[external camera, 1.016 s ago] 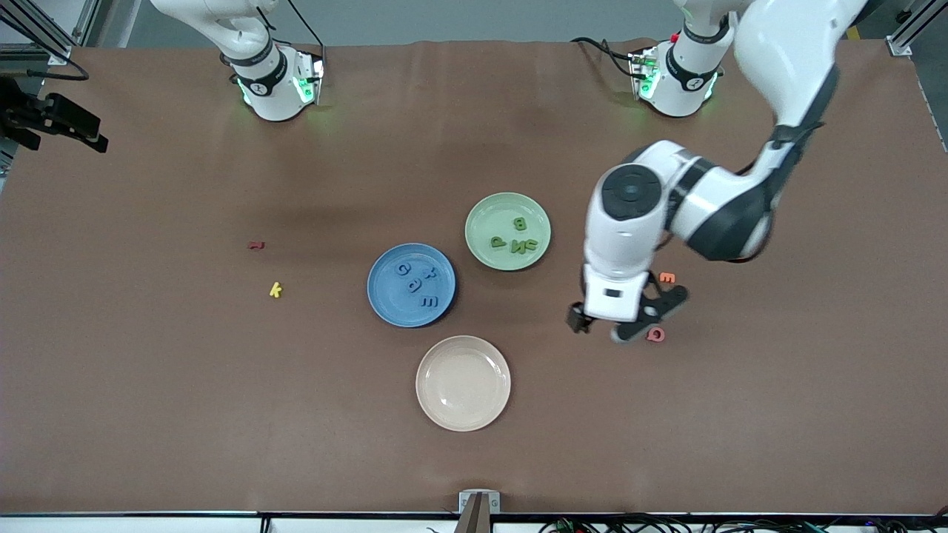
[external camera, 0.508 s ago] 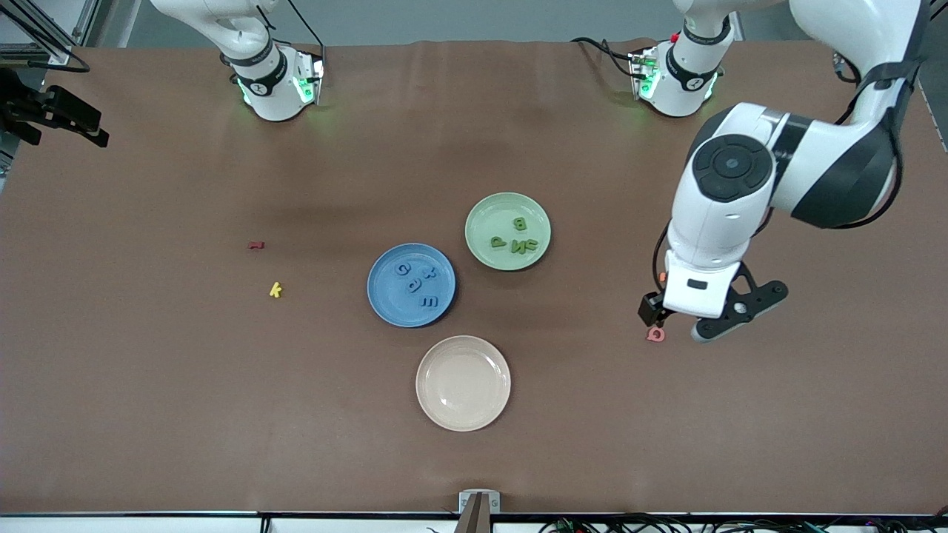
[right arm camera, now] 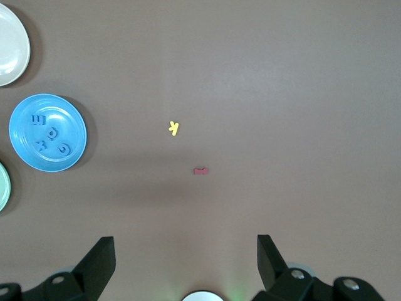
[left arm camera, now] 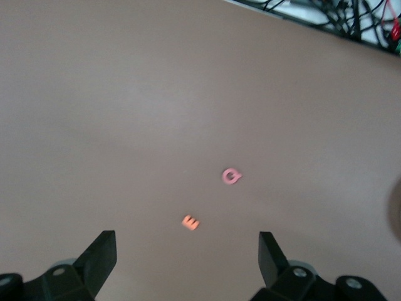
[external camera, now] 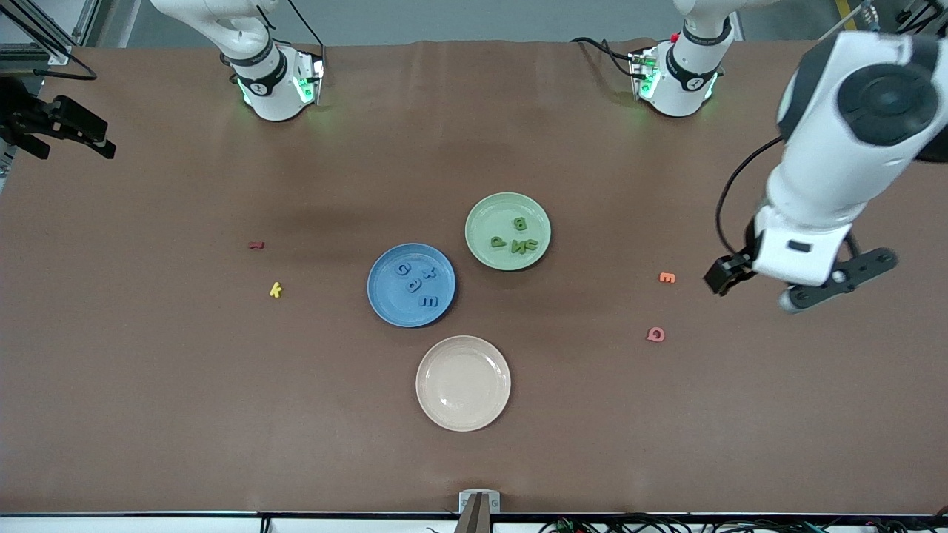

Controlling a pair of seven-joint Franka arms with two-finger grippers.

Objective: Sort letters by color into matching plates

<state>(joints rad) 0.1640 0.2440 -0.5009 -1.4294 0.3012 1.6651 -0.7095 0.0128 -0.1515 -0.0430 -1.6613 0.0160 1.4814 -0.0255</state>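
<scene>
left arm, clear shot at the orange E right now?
Probably yes. The left claw is open and empty above bare table; the orange E lies alone, apart from the pink Q.

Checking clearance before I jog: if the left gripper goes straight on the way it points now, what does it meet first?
Probably bare table. The left gripper, jaws open, points down at it; the orange E lies just ahead, though depth is unclear.

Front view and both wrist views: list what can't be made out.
- Right gripper: partly outside the front view's frame; only its open fingertips show in the right wrist view.
- Red letter: too small to read in the front and right wrist views.
- Green plate: cut off by the right wrist view's edge.
- Left gripper: its open fingers are hidden under the arm in the front view.
</scene>
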